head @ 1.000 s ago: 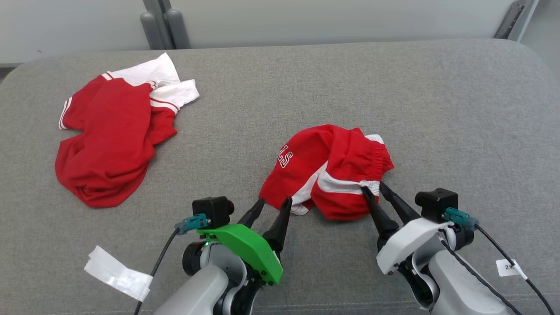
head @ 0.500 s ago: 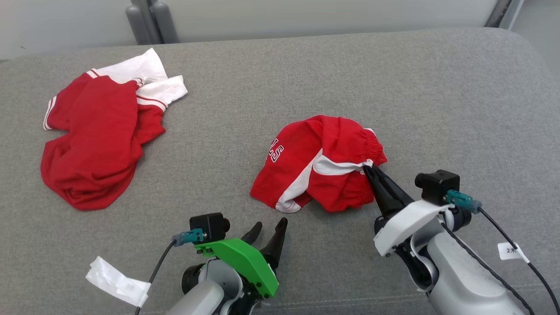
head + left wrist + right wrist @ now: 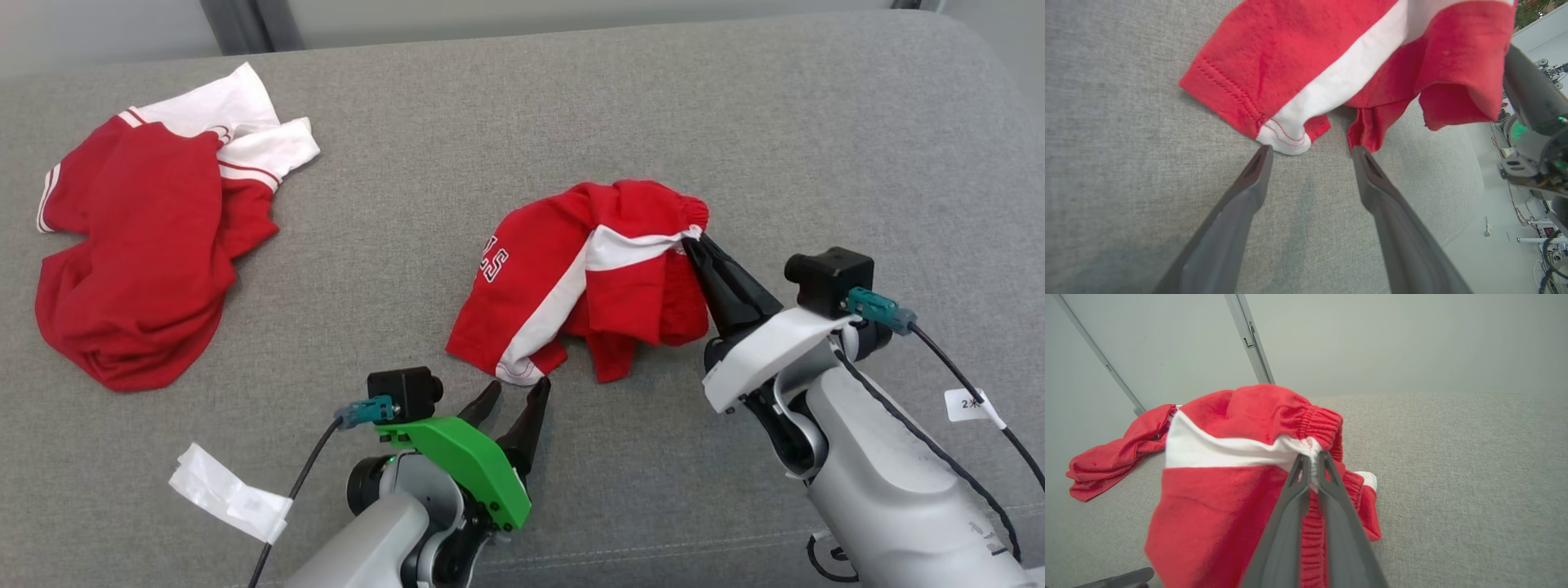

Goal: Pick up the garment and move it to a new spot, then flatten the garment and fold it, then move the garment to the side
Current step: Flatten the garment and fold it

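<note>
The garment (image 3: 571, 273) (red shorts with a white side stripe and white letters on one leg) is near the middle of the grey cushion (image 3: 816, 147), a little toward the robot's right. The right gripper (image 3: 695, 241) is clamped on it: the two dark fingers press together on the white part of the elastic waistband, at the far right corner of the cloth. In the right wrist view this corner is raised and the red cloth hangs down from the pinch in loose folds, while the hem of the leg rests on the cushion. The left gripper (image 3: 519, 385) is released, its fingers spread apart and holding nothing. Its tips stand just before the white hem corner of the shorts – I cannot tell if one tip touches the cloth. A second red and white garment (image 3: 131, 269) lies crumpled well apart, at the left of the cushion. A white label (image 3: 229, 500) lies beside the left arm's cable.
</note>
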Available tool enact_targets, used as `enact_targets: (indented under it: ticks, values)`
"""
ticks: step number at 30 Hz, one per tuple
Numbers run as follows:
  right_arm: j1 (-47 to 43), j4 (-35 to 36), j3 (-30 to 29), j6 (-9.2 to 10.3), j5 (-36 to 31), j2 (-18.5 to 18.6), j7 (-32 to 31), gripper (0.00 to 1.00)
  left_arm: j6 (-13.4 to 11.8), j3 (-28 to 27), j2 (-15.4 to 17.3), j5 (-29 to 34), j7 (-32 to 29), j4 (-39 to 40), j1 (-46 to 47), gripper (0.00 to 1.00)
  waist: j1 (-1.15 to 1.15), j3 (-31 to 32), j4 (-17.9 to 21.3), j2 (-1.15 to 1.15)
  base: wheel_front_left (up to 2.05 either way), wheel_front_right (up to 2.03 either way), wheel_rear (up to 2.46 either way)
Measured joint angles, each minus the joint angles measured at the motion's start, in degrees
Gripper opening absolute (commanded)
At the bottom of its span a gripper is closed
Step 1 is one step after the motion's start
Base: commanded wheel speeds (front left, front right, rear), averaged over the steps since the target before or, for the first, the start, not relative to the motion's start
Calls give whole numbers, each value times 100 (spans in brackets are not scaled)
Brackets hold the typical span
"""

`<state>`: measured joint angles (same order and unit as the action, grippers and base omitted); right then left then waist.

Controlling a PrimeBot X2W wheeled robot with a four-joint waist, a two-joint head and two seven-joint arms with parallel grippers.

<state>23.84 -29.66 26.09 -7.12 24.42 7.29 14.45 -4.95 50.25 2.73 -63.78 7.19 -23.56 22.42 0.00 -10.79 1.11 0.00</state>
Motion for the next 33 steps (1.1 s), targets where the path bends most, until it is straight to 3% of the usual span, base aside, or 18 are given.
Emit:
enact_targets:
  ticks: [27, 29, 30, 31, 33]
  values:
    - [358, 11, 197, -1, 147, 26, 0, 0, 15, 263, -9, -53, 353, -471, 504, 100, 0, -402, 67, 0, 0, 0, 0]
    - [394, 11, 180, -1, 151, 29, 0, 0, 15, 326, -8, -54, 353, -505, 575, 84, 0, -423, 88, 0, 0, 0, 0]
    - [397, 10, 175, -1, 166, 36, 0, 0, 15, 352, -9, -57, 353, -521, 611, 66, 0, -430, 96, 0, 0, 0, 0]
    - [397, 4, 172, -1, 191, 44, 0, 0, 15, 365, -9, -58, 353, -542, 635, 36, 0, -436, 104, 0, 0, 0, 0]
    - [397, 1, 170, -1, 199, 48, 4, 0, 15, 385, -9, -60, 353, -576, 644, 0, 0, -445, 120, 0, 0, 0, 0]
